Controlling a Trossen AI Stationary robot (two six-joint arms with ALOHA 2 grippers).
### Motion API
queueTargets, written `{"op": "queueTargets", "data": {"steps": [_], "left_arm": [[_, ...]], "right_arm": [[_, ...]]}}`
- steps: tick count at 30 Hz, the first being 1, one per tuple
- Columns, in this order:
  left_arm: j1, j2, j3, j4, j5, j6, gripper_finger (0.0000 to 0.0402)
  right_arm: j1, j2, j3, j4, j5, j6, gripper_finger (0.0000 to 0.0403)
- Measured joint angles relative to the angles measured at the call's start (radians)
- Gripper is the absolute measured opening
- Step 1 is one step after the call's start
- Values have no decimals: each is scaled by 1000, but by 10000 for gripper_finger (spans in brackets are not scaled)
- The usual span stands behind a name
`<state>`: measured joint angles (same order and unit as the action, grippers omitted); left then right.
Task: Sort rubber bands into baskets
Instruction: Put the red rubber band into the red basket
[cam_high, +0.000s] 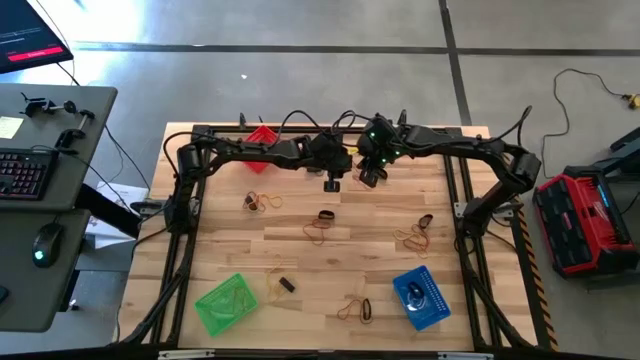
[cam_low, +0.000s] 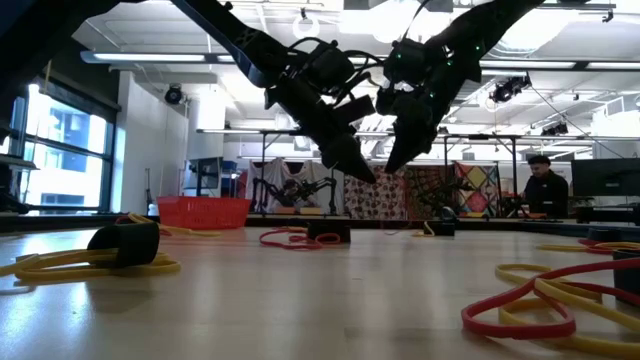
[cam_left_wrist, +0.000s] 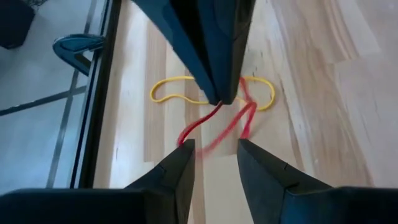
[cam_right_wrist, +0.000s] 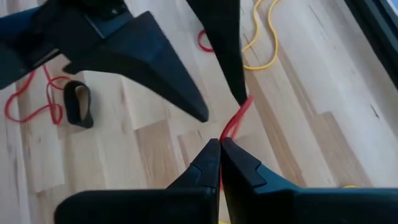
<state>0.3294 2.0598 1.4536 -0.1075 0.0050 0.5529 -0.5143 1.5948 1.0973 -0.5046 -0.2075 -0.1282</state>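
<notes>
Right wrist view: red rubber band (cam_right_wrist: 236, 118) is pinched by shut right hand (cam_right_wrist: 220, 147) above tabletop (cam_right_wrist: 298, 93); left hand (cam_left_wrist: 214, 148) is partly open, closing.

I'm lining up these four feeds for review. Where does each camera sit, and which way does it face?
High: overhead, facing straight down on the table; both arms show.
Low: at tabletop height, facing level into the room; both arms descend from above.
Left wrist: on the left arm, facing down past the partly open left tool.
Right wrist: on the right arm, past the shut right tool.
Shared: both wrist views show the same red rubber band pinched by the right tool.
</notes>
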Motion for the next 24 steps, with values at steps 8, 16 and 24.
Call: {"op": "queueTargets", "data": {"steps": [8, 16, 24], "left_arm": [[14, 0, 0, -11, 2, 1, 13], [23, 0, 0, -30, 16, 0, 1], [42, 0, 0, -43, 12, -13, 0]], "right_arm": [[0, 0, 0, 8, -6, 1, 0], [0, 0, 0, 8, -6, -1, 0], [0, 0, 0, 14, -6, 42, 3]]}}
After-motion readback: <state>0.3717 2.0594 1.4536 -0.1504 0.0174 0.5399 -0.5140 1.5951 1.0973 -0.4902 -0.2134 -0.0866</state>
